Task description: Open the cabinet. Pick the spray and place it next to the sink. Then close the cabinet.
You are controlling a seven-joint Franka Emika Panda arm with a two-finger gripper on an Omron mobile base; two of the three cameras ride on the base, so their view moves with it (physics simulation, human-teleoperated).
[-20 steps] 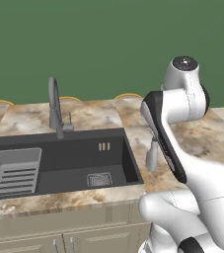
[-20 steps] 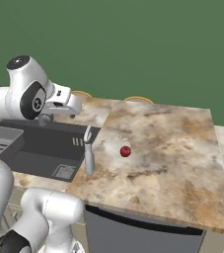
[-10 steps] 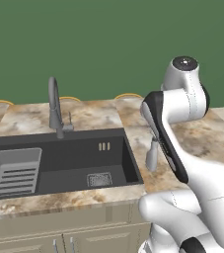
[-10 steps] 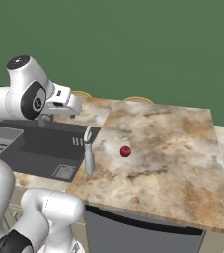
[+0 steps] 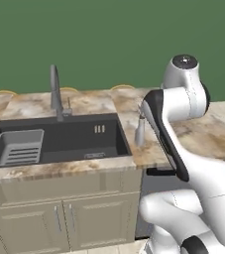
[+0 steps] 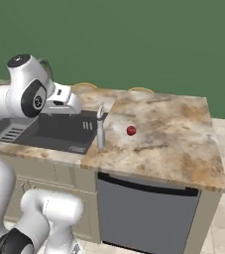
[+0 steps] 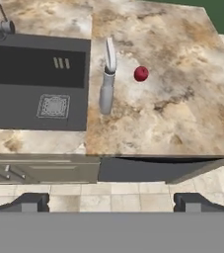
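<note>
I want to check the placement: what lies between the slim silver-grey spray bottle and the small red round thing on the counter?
Only bare brown marbled counter separates the spray bottle from the red thing, as the hand view shows.

Green wall (image 5: pixel 109 39), marbled counter (image 6: pixel 168 134)

- In the left base view the robot's white arm covers part of the spray (image 5: pixel 140 132) and much of the table (image 5: pixel 218 130) to its right.
- The sink (image 7: pixel 29 79) is cut off by the hand view's left edge.
- The small red thing (image 7: pixel 141 73) near the spray is too small to name.
</note>
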